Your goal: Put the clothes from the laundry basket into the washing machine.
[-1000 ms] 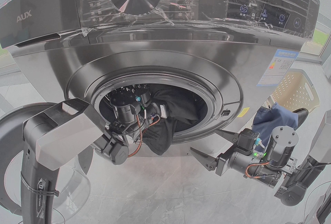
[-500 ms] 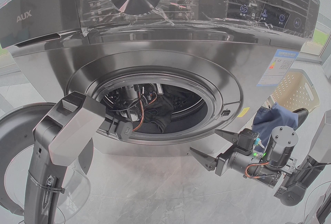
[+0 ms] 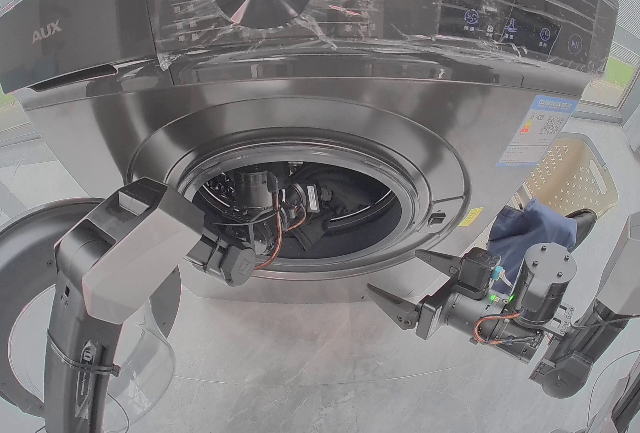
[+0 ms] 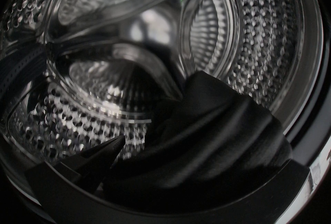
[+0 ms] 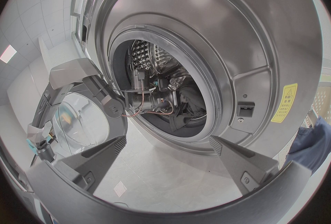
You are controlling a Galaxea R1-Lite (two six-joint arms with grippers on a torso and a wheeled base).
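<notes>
Left gripper [image 4: 165, 143]: positioned inside the drum [image 4: 265, 28] of the washing machine [image 3: 100, 121], with its fingers apart. One fingertip [image 4: 115, 142] is exposed; the black garment [image 4: 220, 131] drapes over the other side of the gripper, heaped at the front of the drum. Right gripper [image 3: 395, 270]: fingers spread, holding nothing, outside the machine below the door opening. A blue garment [image 3: 533, 227] lies in the laundry basket [image 3: 573, 177] to the machine's right.

Black garment [image 4: 213, 152] no longer overhanging — inside drum [image 4: 258, 28], left arm [image 3: 133, 247] eased back
</notes>
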